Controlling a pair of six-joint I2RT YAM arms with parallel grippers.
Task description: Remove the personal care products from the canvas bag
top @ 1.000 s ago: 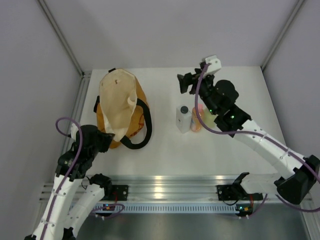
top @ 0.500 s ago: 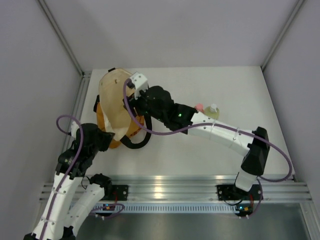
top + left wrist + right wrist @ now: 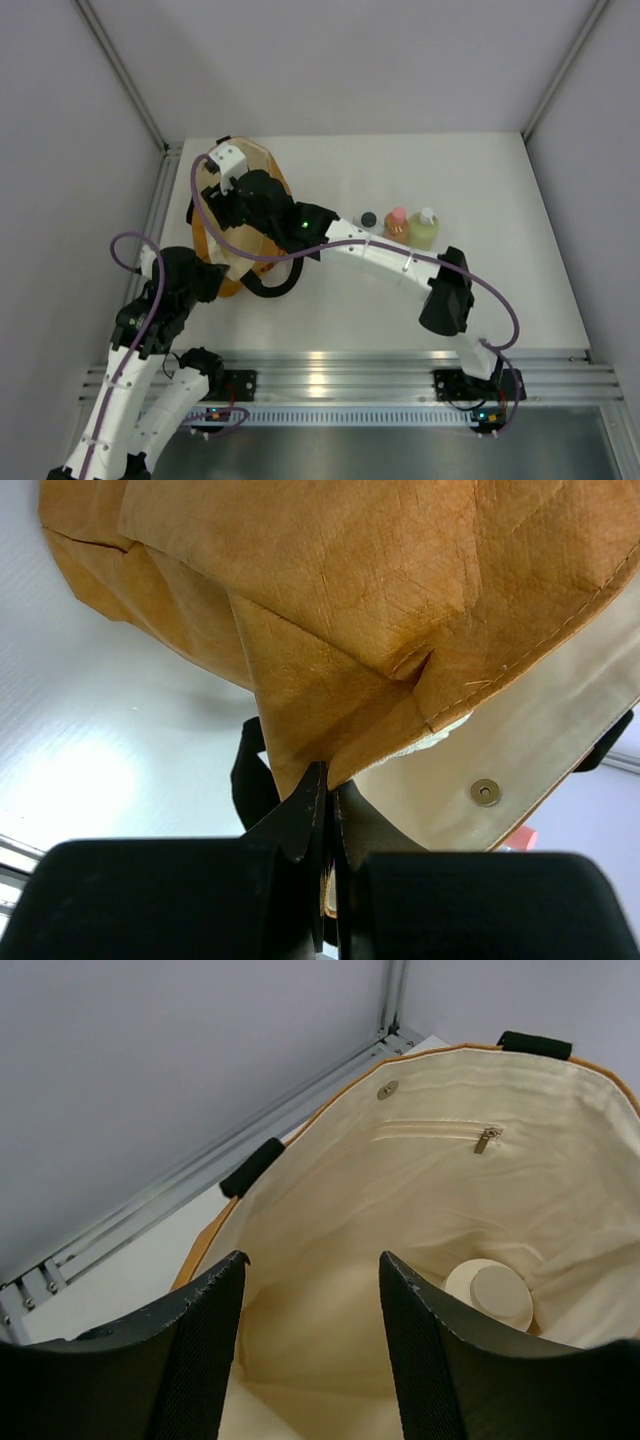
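**A:** Where was the canvas bag (image 3: 268, 165)?

**B:** Near the table's (image 3: 500, 180) left edge, toward the far-left corner, with its mouth gaping upward. The left gripper (image 3: 327, 780) had its fingers pressed together on the bag's near rim, with the fabric pinched between them.

**A:** And the right gripper (image 3: 312, 1260)?

**B:** It hung inside the mouth with its fingers apart and nothing between them. Cream lining lay ahead of it and on both sides. The beige bottle (image 3: 492, 1295) sat low in the bag, beyond the right-hand finger and not touching it.

**A:** The other bottles?

**B:** They stood in a row near the table's middle: the black-capped bottle (image 3: 369, 219), the orange bottle (image 3: 397, 222) and the pale green bottle (image 3: 424, 230). They were side by side, apart from the bag. From the green one, white tabletop ran to the right edge and the far edge.
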